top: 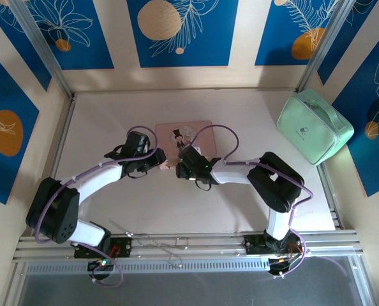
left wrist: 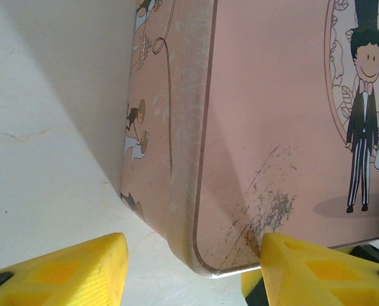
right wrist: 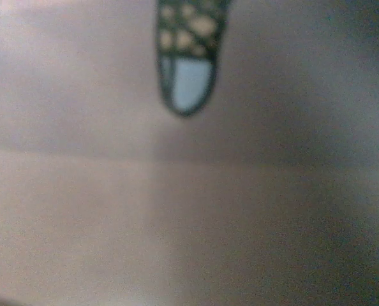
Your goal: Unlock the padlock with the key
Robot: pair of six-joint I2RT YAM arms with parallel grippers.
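The padlock and the key are too small and too closely covered to be told from their surroundings. In the overhead view a small pale patch (top: 170,164) is seen in the narrow gap between the fingertips of the left gripper (top: 160,160) and those of the right gripper (top: 180,166), at the near edge of the pink box (top: 193,127). Whether it is lock, key or latch cannot be told. Between the parted yellow fingers (left wrist: 62,268) of the left gripper, a scuffed, rounded corner of that box is framed. The right wrist view is blurred against a pink surface, and no pose can be read from it.
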